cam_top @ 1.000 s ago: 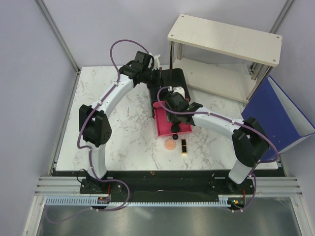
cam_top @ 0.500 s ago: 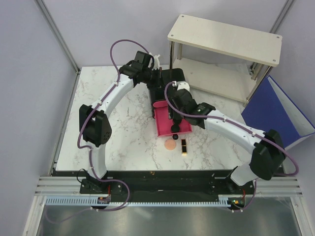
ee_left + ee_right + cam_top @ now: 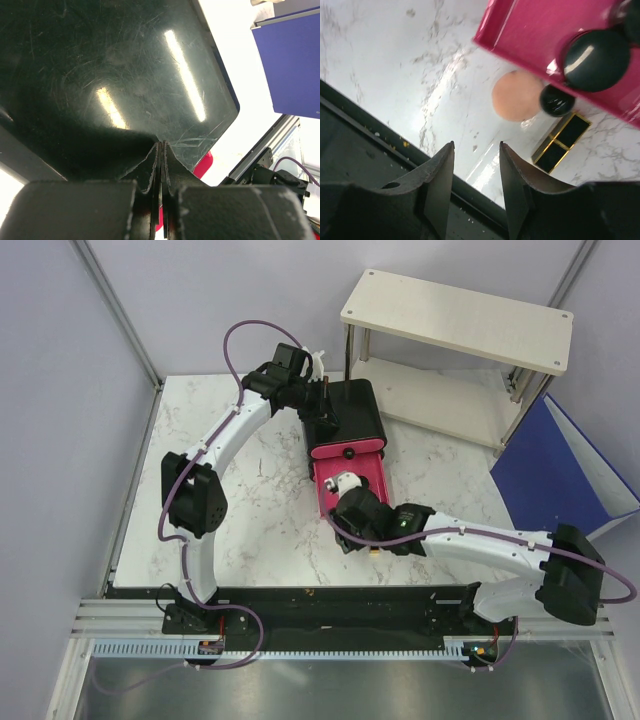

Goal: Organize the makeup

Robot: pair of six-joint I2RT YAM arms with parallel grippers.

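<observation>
Disc [image 3: 516, 95] round, peach | lipstick [image 3: 561, 141] black-gold | left pincer [image 3: 161, 146] together | right pincer [image 3: 476, 146] apart

Pretty basic setup, tbh. A white marble-look table [image 3: 250, 510] sits in the middle of everything. At its far right corner stands a two-tier shelf [image 3: 460, 315], pale wood boards on metal legs. A big blue board-like thing [image 3: 565, 475] leans just off the table's right side. Plain lavender-grey walls [image 3: 60, 440] close it in on the left and behind, with an aluminium post [image 3: 115, 310] slanting up from the table's far left corner. Along its near edge there's a black strip [image 3: 300, 592], then a metal rail [image 3: 330, 615], then a dull steel sheet [image 3: 330, 690]. Light's soft and even, with some glare on the marble.
</observation>
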